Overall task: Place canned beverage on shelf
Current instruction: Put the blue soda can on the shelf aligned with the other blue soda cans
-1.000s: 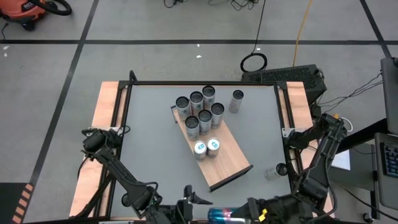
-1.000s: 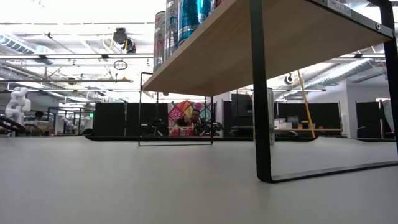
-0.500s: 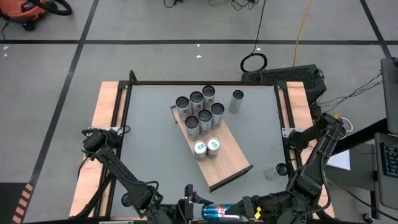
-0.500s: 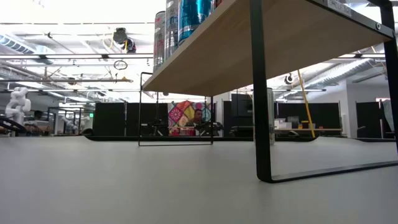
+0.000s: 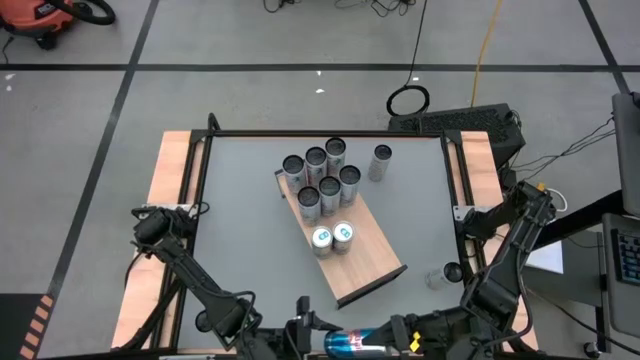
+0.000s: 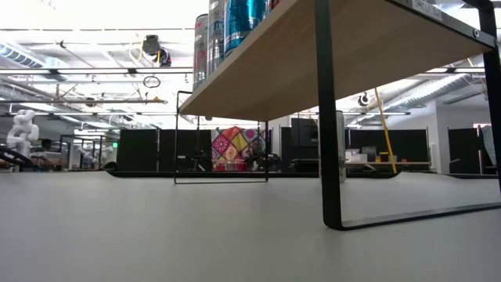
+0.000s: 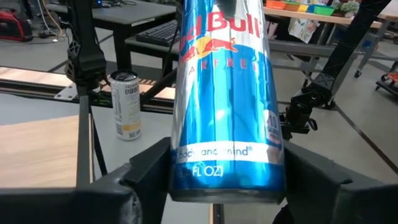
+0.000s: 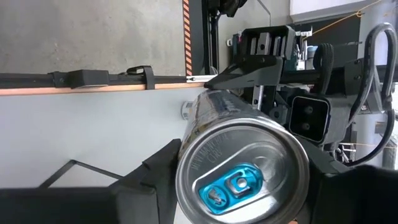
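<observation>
A blue-and-silver canned beverage (image 5: pixel 350 342) lies level in the air over the table's near edge, between my two grippers. My left gripper (image 5: pixel 318 335) is on its left end and my right gripper (image 5: pixel 400 335) on its right end, each shut on it. The shelf (image 5: pixel 350 250), a light wood board on black legs (image 6: pixel 327 117), stands slantwise in mid-table. Several cans (image 5: pixel 320 180) stand on its far end and two white-topped ones (image 5: pixel 332 237) at its middle. My left gripper has the can's bottom end (image 7: pixel 186 177) between its two fingers (image 7: pixel 149 171), one on each side wall. The fingers come level from the table's left and lie along the can. My right gripper pinches the top end, just below the rim (image 8: pixel 186 165), between its two fingers (image 8: pixel 155 180). They come from the table's right and lie along the can, whose blue-tabbed lid (image 8: pixel 233 186) faces the wrist. The can is clear of the table.
One loose can (image 5: pixel 380 163) stands on the table beyond the shelf. Another can (image 5: pixel 440 275) stands near the right edge and also shows past the held can in the left wrist view (image 7: pixel 126 104). The near half of the shelf board (image 5: pixel 370 265) is bare. The tabletop (image 6: pixel 156 227) under the shelf is open.
My right gripper has carried the can toward the table's left, so that its bottom end now sits between my left gripper's fingers. The can has stayed level. My left arm has kept its place.
</observation>
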Robot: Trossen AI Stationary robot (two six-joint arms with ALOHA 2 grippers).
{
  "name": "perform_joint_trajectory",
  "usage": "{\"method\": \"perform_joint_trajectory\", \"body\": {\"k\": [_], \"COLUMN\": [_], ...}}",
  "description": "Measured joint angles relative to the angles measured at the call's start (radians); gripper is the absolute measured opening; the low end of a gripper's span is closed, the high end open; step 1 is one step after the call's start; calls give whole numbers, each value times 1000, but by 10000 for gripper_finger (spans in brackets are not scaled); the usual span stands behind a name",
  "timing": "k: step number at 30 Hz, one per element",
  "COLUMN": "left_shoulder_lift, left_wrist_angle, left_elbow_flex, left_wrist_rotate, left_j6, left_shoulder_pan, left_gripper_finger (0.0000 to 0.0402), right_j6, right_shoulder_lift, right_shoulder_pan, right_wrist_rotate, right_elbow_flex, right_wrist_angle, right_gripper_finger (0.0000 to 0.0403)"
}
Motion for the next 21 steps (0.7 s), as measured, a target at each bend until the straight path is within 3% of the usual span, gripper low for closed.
{"method": "perform_joint_trajectory", "body": {"k": [4,11,21], "left_shoulder_lift": [0,0,0], "left_wrist_angle": [0,6,-5], "left_elbow_flex": [0,0,-1], "left_wrist_rotate": [-16,-16,-36], "left_j6": [-2,-17,30], "left_shoulder_pan": [-1,-1,0], "left_gripper_finger": [234,232,230], "right_j6": [32,117,357], "right_shoulder_lift": [0,0,-2], "right_shoulder_pan": [0,0,22], "right_wrist_rotate": [1,5,5], "right_elbow_flex": [0,0,2], "right_wrist_angle": [1,-7,-1], "right_gripper_finger": [177,185,256]}}
